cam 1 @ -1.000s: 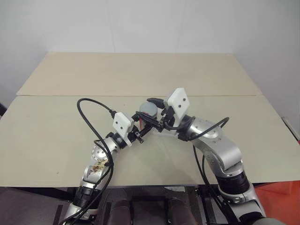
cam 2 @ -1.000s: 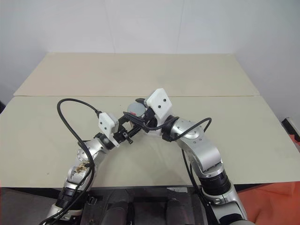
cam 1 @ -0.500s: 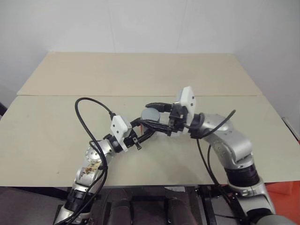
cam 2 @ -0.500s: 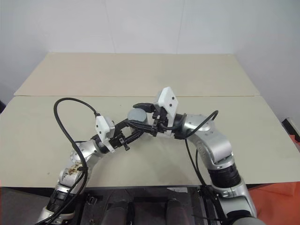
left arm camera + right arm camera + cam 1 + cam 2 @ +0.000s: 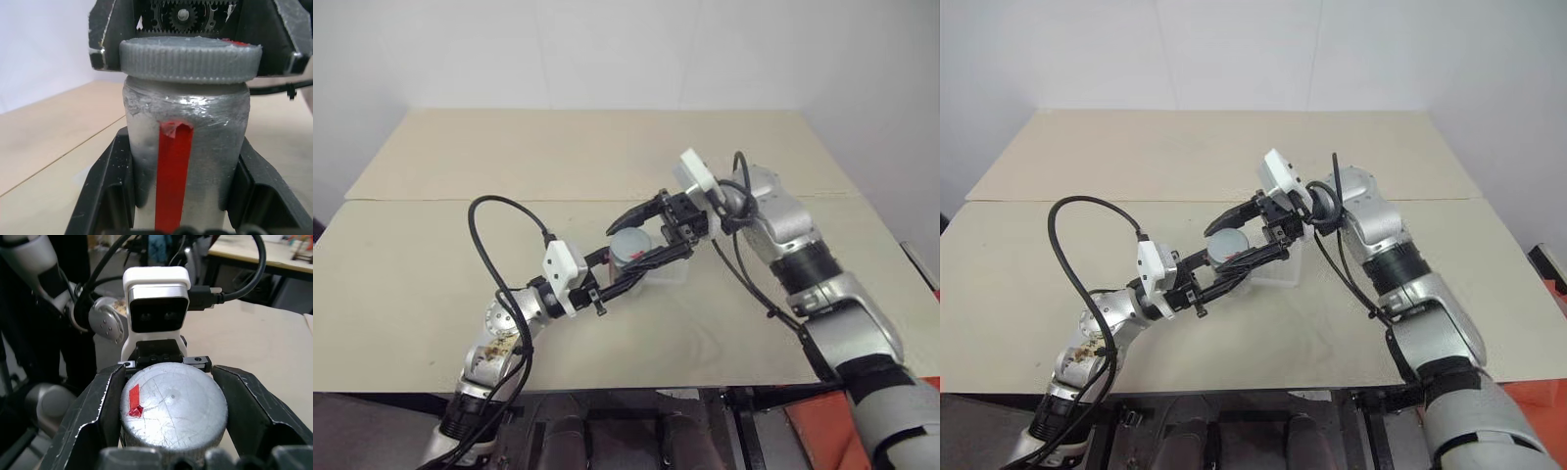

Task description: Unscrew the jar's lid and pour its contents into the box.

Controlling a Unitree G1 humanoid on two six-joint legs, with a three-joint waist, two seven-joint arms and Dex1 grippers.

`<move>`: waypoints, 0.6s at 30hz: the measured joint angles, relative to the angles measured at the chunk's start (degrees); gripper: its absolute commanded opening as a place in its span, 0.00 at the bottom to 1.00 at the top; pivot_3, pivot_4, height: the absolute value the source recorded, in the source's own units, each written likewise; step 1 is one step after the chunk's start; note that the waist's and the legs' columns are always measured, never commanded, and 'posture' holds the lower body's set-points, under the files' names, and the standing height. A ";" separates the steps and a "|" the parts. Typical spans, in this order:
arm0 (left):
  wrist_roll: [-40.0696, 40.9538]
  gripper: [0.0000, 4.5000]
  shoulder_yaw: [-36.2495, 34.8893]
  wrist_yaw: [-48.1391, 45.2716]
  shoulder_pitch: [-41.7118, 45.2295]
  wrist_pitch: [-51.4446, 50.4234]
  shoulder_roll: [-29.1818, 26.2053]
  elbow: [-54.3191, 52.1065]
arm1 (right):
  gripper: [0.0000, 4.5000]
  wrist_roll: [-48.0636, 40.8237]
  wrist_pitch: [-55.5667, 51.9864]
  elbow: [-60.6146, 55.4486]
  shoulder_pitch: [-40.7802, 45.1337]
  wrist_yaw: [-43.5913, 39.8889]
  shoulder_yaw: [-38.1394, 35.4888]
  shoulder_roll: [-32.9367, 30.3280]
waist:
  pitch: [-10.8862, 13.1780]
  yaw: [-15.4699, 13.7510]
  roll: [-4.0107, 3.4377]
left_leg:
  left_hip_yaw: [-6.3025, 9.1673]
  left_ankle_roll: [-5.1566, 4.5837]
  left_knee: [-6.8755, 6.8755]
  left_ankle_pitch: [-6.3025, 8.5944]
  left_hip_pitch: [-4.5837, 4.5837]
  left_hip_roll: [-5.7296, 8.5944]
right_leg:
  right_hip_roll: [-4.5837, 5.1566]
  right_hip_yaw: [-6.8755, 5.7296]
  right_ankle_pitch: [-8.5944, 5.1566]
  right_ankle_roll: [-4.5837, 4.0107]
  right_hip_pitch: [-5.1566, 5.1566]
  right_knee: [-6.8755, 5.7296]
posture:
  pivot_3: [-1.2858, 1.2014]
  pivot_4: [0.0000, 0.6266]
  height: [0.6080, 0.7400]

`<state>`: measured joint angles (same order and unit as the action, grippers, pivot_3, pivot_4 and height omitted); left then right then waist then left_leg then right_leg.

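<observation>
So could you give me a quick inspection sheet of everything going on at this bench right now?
Surface: two beige tabletops butted together, seam between them.
Job's things: small silvery-grey cylindrical jar with a red vertical stripe, held above the table; its flat round grey lid with a red mark is on top. Shallow clear plastic box lies on the table below.
Contents: hidden inside the jar.
Clutter: nothing seen.
Grippers: left gripper shut on the jar's body; right gripper shut on the lid.
Cables: black cable loops above the left arm; others run along the right arm.
Surroundings: plain white wall behind.
</observation>
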<state>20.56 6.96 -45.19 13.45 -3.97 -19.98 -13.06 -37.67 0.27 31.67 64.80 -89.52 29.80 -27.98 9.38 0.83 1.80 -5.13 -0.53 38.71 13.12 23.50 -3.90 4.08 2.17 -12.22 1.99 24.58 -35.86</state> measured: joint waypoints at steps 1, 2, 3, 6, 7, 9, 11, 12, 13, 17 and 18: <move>-0.22 0.43 -0.01 0.30 -0.34 -0.05 -0.01 -0.11 | 0.62 -1.18 1.75 1.16 0.41 -0.03 1.64 -0.20 | 0.00 -0.11 0.00 | 0.00 0.00 0.00 0.00 0.01 0.00 | 0.01 -0.01 0.00 0.00 0.00 0.00 | 0.52 0.24 1.00; -0.25 0.43 -0.02 0.60 -0.63 -0.08 -0.02 -0.20 | 0.62 -2.02 3.00 1.88 0.52 -0.07 2.63 -0.31 | 0.00 -0.17 0.00 | 0.00 0.00 0.00 0.00 0.02 0.01 | 0.04 -0.02 0.00 0.00 0.00 0.00 | 0.52 0.24 1.00; -0.28 0.43 -0.01 0.81 -0.81 -0.11 -0.01 -0.25 | 0.70 -2.51 3.91 2.43 0.58 -0.11 3.23 -0.32 | 0.00 -0.18 0.00 | 0.00 0.00 0.01 0.00 0.02 0.02 | 0.05 -0.02 0.00 0.00 0.00 0.00 | 0.52 0.24 1.00; -0.30 0.43 0.29 1.28 -0.95 -0.21 0.20 -1.27 | 0.89 -3.18 6.78 3.56 0.63 -0.15 3.62 -0.26 | 0.01 -0.16 0.00 | 0.00 0.00 0.01 0.00 0.03 0.03 | 0.06 -0.02 0.01 -0.01 0.01 -0.02 | 0.52 0.24 1.00; -0.28 0.43 0.58 1.32 -0.95 -0.19 0.33 -1.95 | 0.97 -3.31 7.11 3.66 0.63 -0.15 3.62 -0.29 | 0.01 -0.15 0.00 | 0.00 0.00 0.01 0.00 0.02 0.03 | 0.06 -0.02 0.01 -0.01 0.01 -0.03 | 0.52 0.24 1.00; -0.26 0.43 0.77 1.46 -0.95 -0.13 0.72 -2.27 | 0.99 -4.03 7.08 3.08 0.10 -0.15 2.05 -0.37 | 0.01 -0.16 0.00 | 0.00 0.00 0.01 0.00 0.03 0.02 | 0.06 -0.02 0.01 -0.01 0.02 -0.03 | 0.52 0.24 1.00; -0.25 0.43 0.70 1.91 -0.98 -0.08 0.91 -2.23 | 0.99 -4.13 6.76 0.70 -1.89 -0.13 -2.35 -0.72 | 0.01 -0.32 0.00 | 0.02 0.00 0.02 0.00 0.04 0.02 | 0.07 -0.05 0.01 -0.01 0.02 -0.03 | 0.52 0.24 1.00; -0.26 0.43 0.65 2.04 -1.07 -0.07 0.93 -2.19 | 0.99 -4.08 6.37 -1.29 -3.49 0.02 -5.19 -1.11 | 0.01 -0.49 0.00 | 0.01 0.00 0.01 0.00 0.05 0.04 | 0.08 -0.05 0.01 -0.01 0.02 -0.02 | 0.52 0.24 1.00; -0.33 0.43 0.61 2.24 -1.21 -0.05 1.02 -2.08 | 0.99 -4.02 5.43 -3.94 -5.45 0.49 -7.83 -2.06 | 0.01 -0.60 0.00 | 0.01 0.00 0.01 0.00 0.07 0.05 | 0.11 -0.05 0.01 -0.01 0.02 0.00 | 0.52 0.24 1.00; -2.00 0.43 -0.17 4.37 -1.14 0.41 1.93 -0.03 | 0.99 -2.12 0.15 -20.92 -17.28 12.07 -15.82 -6.05 | 0.01 -1.23 0.00 | 0.01 0.01 0.03 0.01 0.16 0.06 | 0.15 -0.11 0.01 -0.01 0.11 -0.04 | 0.52 0.24 1.00; -2.49 0.43 -0.37 4.85 -1.10 0.51 2.16 0.52 | 0.99 -1.28 -1.67 -25.74 -20.62 16.35 -17.47 -6.24 | 0.00 -1.29 0.00 | 0.00 0.01 0.03 0.00 0.23 0.06 | 0.15 -0.11 0.01 -0.01 0.17 -0.06 | 0.52 0.24 1.00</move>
<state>18.06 6.59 -40.34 12.35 -3.46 -17.82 -12.54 -38.95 -1.39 5.93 44.19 -73.17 12.33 -34.22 9.38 -0.46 1.80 -5.13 -0.51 38.73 13.12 23.72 -3.84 4.23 2.06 -12.21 1.99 24.76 -35.92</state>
